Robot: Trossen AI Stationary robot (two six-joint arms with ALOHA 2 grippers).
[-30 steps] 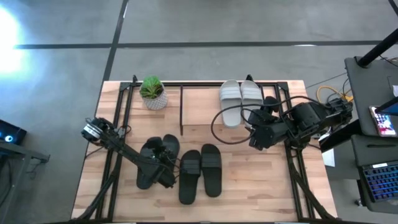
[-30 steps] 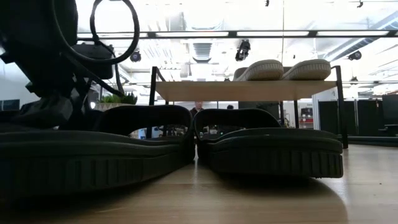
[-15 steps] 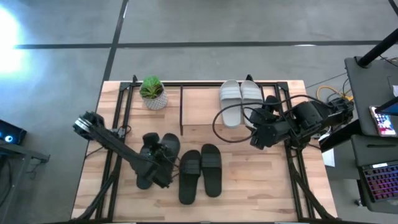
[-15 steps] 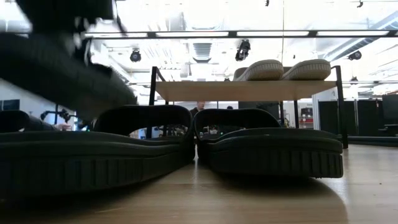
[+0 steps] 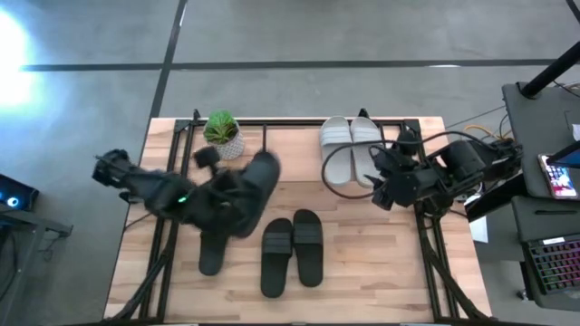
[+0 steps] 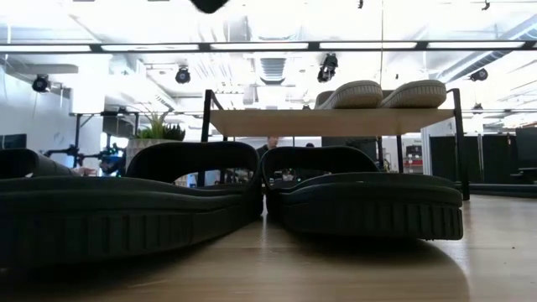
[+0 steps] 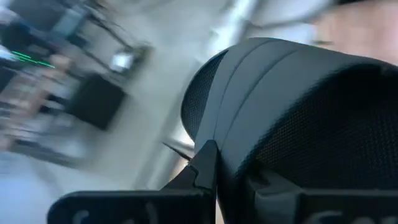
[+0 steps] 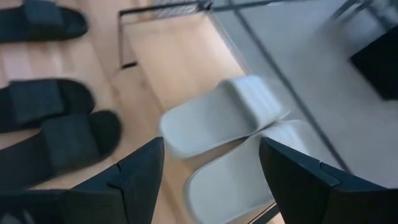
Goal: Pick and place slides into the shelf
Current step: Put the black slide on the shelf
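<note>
Change since earlier frame: left gripper (image 5: 237, 192) has lifted one black slide (image 5: 254, 186) off the table and carried it from lower left toward centre left of the high view.
Left gripper: clenched on that slide's strap; the left wrist view shows the strap filling the right part of the frame.
Near row: black pair (image 5: 293, 248) side by side at lower centre; single black slide (image 5: 211, 251) lying left of it.
Shelf (image 5: 294, 154): grey pair (image 5: 351, 145) on top, upper right of centre.
Right gripper (image 8: 208, 186): fingers spread, holding nothing, just beside the grey pair.
Progress: judged two placed, one in transit, three waiting.
</note>
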